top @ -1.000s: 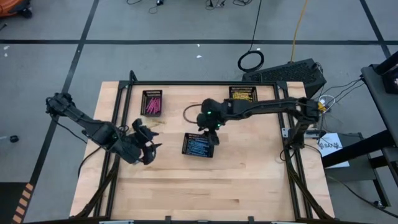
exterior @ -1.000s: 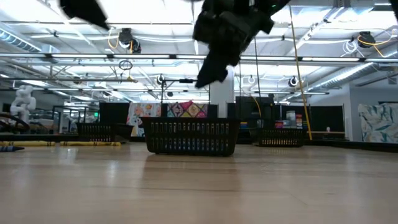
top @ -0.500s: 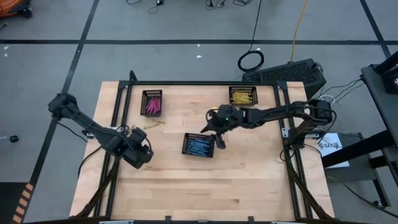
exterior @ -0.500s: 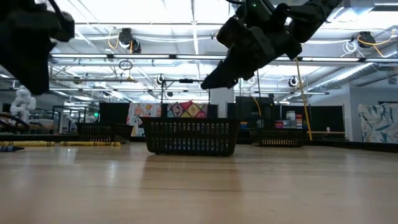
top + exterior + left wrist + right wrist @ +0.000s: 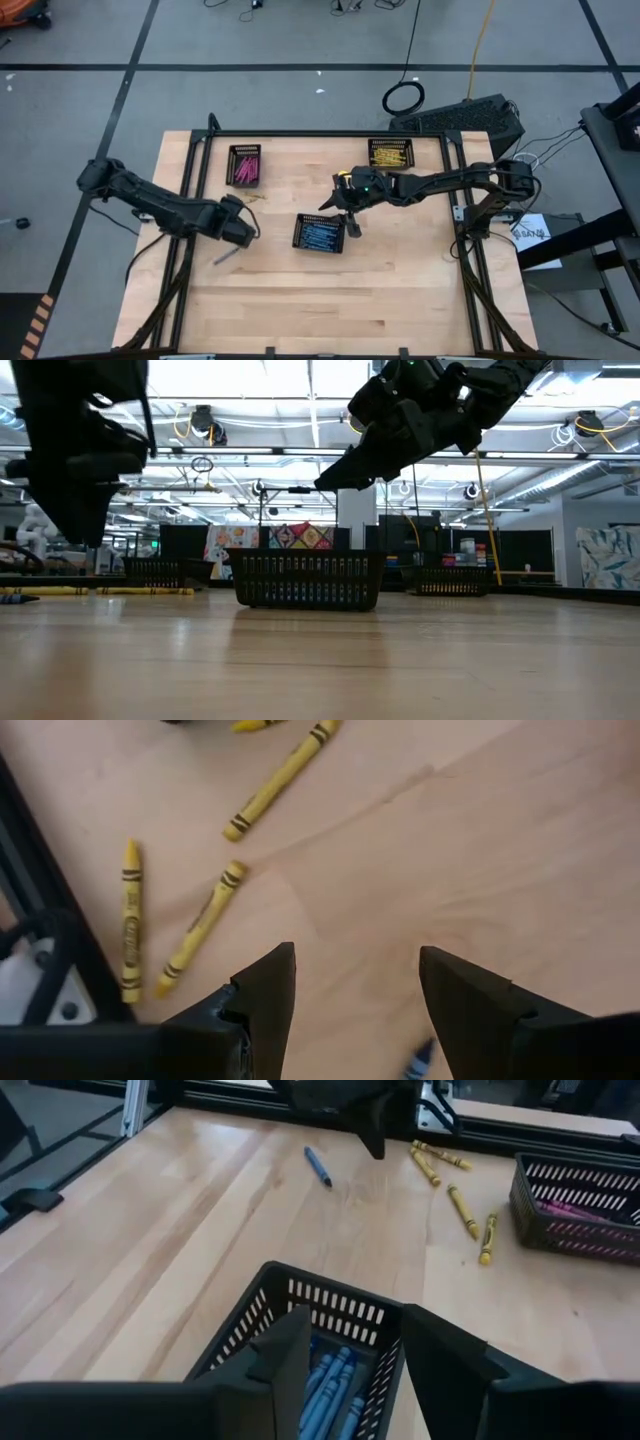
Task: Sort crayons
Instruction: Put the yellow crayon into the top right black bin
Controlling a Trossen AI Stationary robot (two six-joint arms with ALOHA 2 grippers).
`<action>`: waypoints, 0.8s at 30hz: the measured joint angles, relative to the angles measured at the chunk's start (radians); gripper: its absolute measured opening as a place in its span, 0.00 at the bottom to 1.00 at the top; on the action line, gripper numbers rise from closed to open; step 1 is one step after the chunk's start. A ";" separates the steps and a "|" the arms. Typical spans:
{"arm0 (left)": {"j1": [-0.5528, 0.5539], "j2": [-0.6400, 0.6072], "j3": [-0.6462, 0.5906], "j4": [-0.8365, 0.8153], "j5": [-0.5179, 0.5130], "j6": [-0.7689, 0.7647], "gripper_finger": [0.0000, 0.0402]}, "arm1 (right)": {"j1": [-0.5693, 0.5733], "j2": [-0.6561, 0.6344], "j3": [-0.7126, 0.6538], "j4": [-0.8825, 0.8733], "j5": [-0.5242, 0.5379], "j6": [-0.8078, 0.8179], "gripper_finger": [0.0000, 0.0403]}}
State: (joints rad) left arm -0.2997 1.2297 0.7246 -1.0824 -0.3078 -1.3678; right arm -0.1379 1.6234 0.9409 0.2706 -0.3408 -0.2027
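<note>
The left gripper (image 5: pixel 243 226) has swung toward mid-left, jaws wide and empty, over yellow crayons (image 5: pixel 203 925) to pick next; right gripper (image 5: pixel 343 213), parted, empty.

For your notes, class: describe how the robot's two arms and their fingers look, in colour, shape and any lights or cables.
Both arms are black, slender and jointed. The left gripper has two dark, wedge-shaped fingers tapering to points. The right gripper has matching dark fingers, and a small green light glows on the right arm.

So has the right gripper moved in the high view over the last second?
Only by turning. The right gripper has turned in place at the blue-crayon tray, and sits there now with its fingers open and empty.
</note>
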 joint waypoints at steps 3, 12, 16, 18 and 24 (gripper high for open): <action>0.046 0.017 0.000 0.000 0.022 0.074 0.52 | 0.000 0.000 0.000 0.001 0.000 -0.004 0.36; 0.166 0.071 0.000 0.023 0.064 0.202 0.52 | 0.000 0.000 0.000 0.002 0.000 -0.013 0.36; 0.213 0.092 0.000 0.073 0.072 0.283 0.52 | 0.000 0.000 0.000 0.001 -0.001 -0.019 0.36; 0.226 0.101 0.000 0.074 0.071 0.301 0.52 | 0.000 0.000 0.000 0.000 -0.001 -0.019 0.36; 0.234 0.110 -0.002 0.072 0.069 0.312 0.52 | 0.000 0.000 0.000 -0.006 -0.001 -0.021 0.36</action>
State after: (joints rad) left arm -0.0659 1.3396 0.7225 -1.0105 -0.2384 -1.0562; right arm -0.1383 1.6234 0.9409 0.2646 -0.3416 -0.2233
